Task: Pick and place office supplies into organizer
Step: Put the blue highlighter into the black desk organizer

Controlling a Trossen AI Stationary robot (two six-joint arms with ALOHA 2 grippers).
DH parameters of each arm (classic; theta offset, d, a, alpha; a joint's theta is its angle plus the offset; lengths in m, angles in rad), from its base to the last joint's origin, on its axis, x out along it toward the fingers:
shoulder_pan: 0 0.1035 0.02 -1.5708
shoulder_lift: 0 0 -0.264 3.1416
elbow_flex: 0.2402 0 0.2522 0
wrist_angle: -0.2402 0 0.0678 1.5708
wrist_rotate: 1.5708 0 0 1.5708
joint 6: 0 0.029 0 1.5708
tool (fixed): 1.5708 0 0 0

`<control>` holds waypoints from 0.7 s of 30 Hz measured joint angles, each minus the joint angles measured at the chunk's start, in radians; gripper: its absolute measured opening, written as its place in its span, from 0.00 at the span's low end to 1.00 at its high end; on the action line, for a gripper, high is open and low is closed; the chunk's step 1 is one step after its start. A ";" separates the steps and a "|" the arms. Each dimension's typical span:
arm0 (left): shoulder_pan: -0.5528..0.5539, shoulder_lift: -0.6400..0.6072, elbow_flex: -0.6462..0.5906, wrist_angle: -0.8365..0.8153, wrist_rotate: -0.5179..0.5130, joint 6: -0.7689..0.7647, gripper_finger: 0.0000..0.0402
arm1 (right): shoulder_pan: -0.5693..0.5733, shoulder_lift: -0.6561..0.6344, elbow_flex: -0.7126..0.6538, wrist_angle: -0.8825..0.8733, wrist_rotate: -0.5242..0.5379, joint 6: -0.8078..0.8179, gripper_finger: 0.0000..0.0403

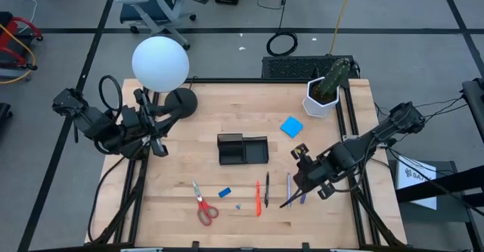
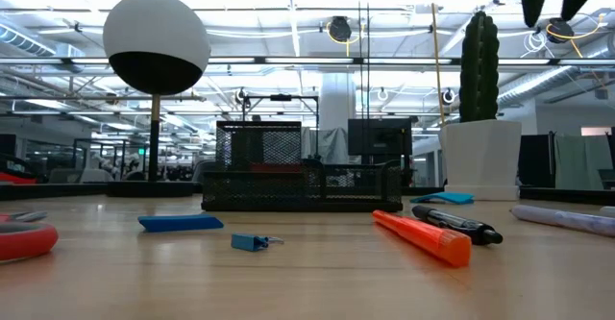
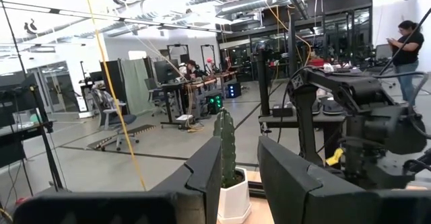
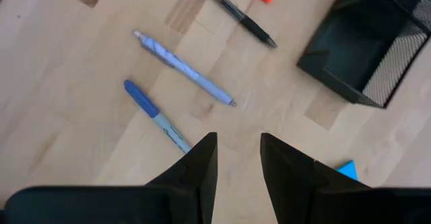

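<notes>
Wooden table (image 1: 174, 206): organizer (image 1: 243, 149), scissors (image 1: 203, 205), pens (image 1: 266, 190), lamp (image 1: 161, 64), cactus (image 1: 327, 86)

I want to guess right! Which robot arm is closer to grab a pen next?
The right one, probably. Its tool hangs part open well above the blue pen, while the left tool waits far off beside the lamp base.

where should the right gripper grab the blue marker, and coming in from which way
Grip the blue marker across the middle of its barrel, coming straight down. It lies flat on the table, apart from the grey-blue pen beside it, so fingers fit either side. The right gripper hangs part open well above, empty.
</notes>
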 joint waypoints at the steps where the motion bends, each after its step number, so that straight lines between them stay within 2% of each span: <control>1: 0.000 0.000 0.000 0.000 0.000 0.000 0.26 | 0.003 0.006 0.000 0.003 0.001 -0.001 0.26; 11: 0.000 0.000 0.000 0.000 0.000 0.000 0.26 | 0.006 0.039 -0.001 0.031 -0.028 -0.029 0.26; 21: 0.000 0.000 0.000 0.000 0.000 0.000 0.26 | 0.069 0.037 -0.007 0.039 -0.024 -0.033 0.26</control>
